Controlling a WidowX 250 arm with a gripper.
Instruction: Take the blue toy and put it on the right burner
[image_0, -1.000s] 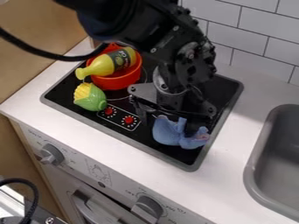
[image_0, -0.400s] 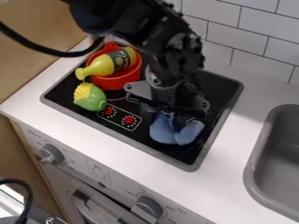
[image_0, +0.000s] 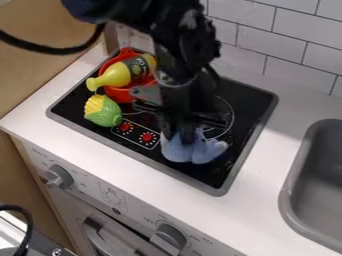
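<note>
My gripper and the blue toy have shifted left in view. The toy sits before the right burner, presumably for repositioning; I can't tell whether I'm pinching it.

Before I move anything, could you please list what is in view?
Toy: one, blue, at gripper
Pot: one, red, on stovetop
Bottle: one, yellow, in pot
Corn: one, yellow-green, by pot
Stovetop: one, black, in counter
Dials: two, red, on stovetop
Knobs: two, grey, stove front
Handle: one, grey, stove front
Counter: one, white, around stovetop
Sink: one, grey, right
Tiles: several, white, behind
Cables: two, black, left
Arm: one, black, top
Gripper: one, black, over stovetop
</note>
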